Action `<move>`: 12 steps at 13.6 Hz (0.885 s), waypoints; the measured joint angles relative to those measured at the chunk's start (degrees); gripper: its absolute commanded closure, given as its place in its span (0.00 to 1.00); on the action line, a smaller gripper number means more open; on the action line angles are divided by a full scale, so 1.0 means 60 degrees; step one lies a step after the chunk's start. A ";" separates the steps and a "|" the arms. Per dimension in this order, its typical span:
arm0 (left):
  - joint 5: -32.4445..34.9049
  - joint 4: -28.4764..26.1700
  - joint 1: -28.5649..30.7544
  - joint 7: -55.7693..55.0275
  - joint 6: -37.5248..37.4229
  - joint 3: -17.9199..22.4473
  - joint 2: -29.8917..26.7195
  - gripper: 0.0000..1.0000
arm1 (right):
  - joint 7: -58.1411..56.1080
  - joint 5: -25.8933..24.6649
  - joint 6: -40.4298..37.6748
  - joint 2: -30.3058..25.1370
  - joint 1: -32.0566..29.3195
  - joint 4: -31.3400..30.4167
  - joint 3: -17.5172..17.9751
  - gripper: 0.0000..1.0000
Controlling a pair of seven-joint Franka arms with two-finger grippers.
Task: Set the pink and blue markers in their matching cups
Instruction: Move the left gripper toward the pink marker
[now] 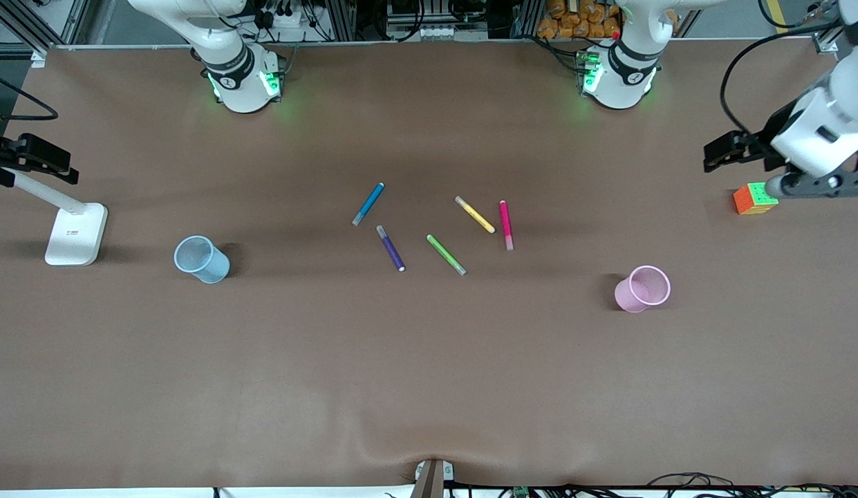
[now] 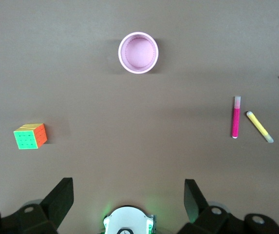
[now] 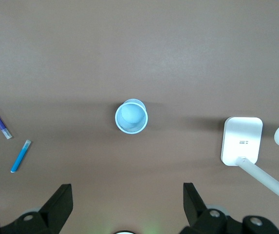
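The blue marker [image 1: 368, 204] and the pink marker [image 1: 505, 225] lie flat at mid-table among other pens. The pale blue cup [image 1: 202, 259] stands toward the right arm's end, the pink cup [image 1: 643, 288] toward the left arm's end. My left gripper [image 1: 712, 155] is open and empty, high over the table's edge at its own end. Its wrist view shows the pink cup [image 2: 138, 52] and pink marker [image 2: 235, 117] past the open gripper [image 2: 128, 195]. My right gripper [image 1: 68, 169] is open and empty, high at its end. Its wrist view shows the blue cup [image 3: 131, 116] and blue marker [image 3: 21, 156].
A purple pen [image 1: 390, 247], a green pen [image 1: 446, 254] and a yellow pen [image 1: 475, 214] lie between the two markers. A colour cube [image 1: 755, 198] sits under the left gripper. A white stand [image 1: 76, 234] is beside the blue cup.
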 measured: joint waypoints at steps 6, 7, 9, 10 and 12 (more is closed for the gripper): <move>-0.0343 0.0032 -0.0187 -0.1184 0.0273 -0.0815 0.1127 0.00 | 0.0000 0.0000 -0.0002 0.0001 -0.0005 -0.0001 -0.0006 0.00; -0.0354 0.0038 -0.0261 -0.1331 0.0361 -0.0915 0.1336 0.00 | 0.0000 0.0000 -0.0002 0.0001 -0.0007 0.0000 -0.0006 0.00; -0.0384 0.0039 -0.0549 -0.1863 0.0552 -0.1019 0.1836 0.00 | 0.0000 0.0000 -0.0002 0.0001 -0.0009 0.0000 -0.0007 0.00; -0.0389 0.0039 -0.0746 -0.2173 0.0762 -0.1038 0.2120 0.00 | 0.0000 0.0000 -0.0002 0.0001 -0.0010 0.0000 -0.0007 0.00; -0.0394 0.0039 -0.1141 -0.2772 0.1237 -0.1053 0.2692 0.00 | 0.0000 0.0000 -0.0002 0.0005 -0.0020 -0.0001 -0.0012 0.00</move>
